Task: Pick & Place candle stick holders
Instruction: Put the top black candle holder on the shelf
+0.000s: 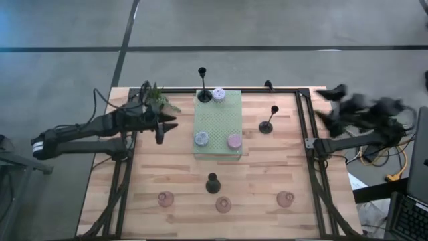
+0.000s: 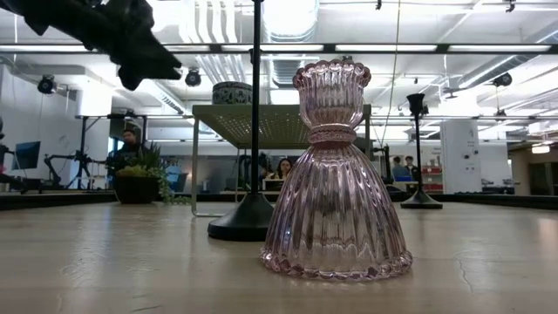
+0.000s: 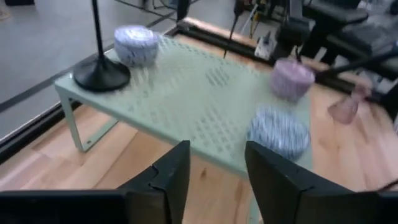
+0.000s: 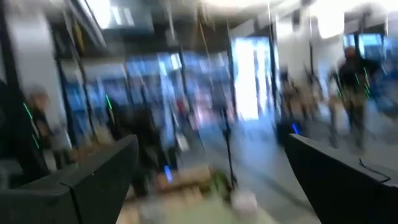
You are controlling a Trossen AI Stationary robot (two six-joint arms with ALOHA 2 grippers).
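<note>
A pale green perforated stand [image 1: 217,120] holds a black candlestick [image 1: 203,94] and three squat cups: two blue-white [image 3: 135,45] [image 3: 280,132], one lilac [image 3: 291,78]. Two more black candlesticks stand on their round bases on the table [image 1: 267,124] [image 1: 212,183]. Three pink ribbed holders [image 1: 165,198] [image 1: 223,204] [image 1: 285,198] stand near the front edge. My left gripper [image 3: 214,168] [image 1: 164,127] hovers partly open, left of the stand and pointing at it, with nothing between its fingers. My right gripper [image 4: 211,149] [image 1: 334,100] is raised at the table's right edge, open wide and empty.
A small green potted plant [image 1: 157,99] stands at the far left, just behind my left gripper. A black frame rail [image 1: 304,127] runs along the table's right side. A black candlestick stands between the stand and the pink holders.
</note>
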